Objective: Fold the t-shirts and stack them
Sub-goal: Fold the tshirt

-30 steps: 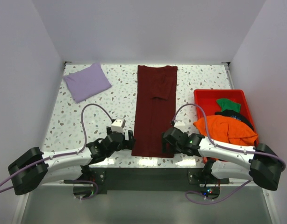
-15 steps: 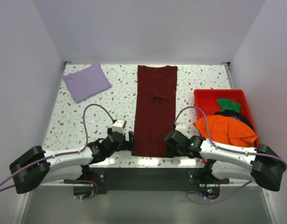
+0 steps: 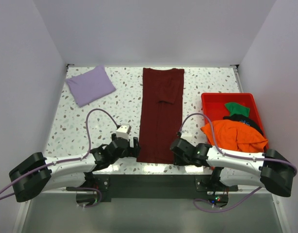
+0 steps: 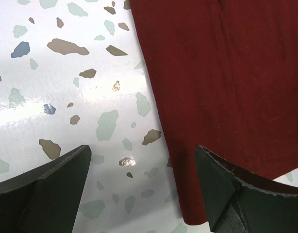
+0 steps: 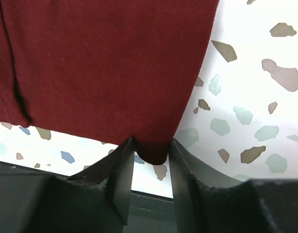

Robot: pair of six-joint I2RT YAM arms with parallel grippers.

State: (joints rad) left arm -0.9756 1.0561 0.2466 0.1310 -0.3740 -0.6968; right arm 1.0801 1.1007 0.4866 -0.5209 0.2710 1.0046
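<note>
— Two grippers, both low at the near hem of the maroon t-shirt [image 3: 161,116], which lies as a long strip up the middle of the table [image 3: 66,131].
— And they're not matched! See the right gripper [image 5: 150,155]: fingers drawn almost together, the near right corner of the cloth pinched between them.
— While the left gripper [image 4: 141,170] is spread wide, one finger over bare table, the other over the cloth, straddling the near left edge with nothing gripped.
— Makes sense to me: a corner each, so the hem can rise level and travel up the strip for the next fold. Lift on one corner alone and it would skew, I'd say.
— So the left has to close first, by my reading.
— Elsewhere, the lavender t-shirt [image 3: 91,85] sits folded at the far left corner, well apart. Likely the base of the stack.
— And the orange t-shirt [image 3: 234,136], green t-shirt [image 3: 236,108] and black t-shirt [image 3: 243,119] are heaped in the red bin [image 3: 207,99] on the right, waiting.
</note>
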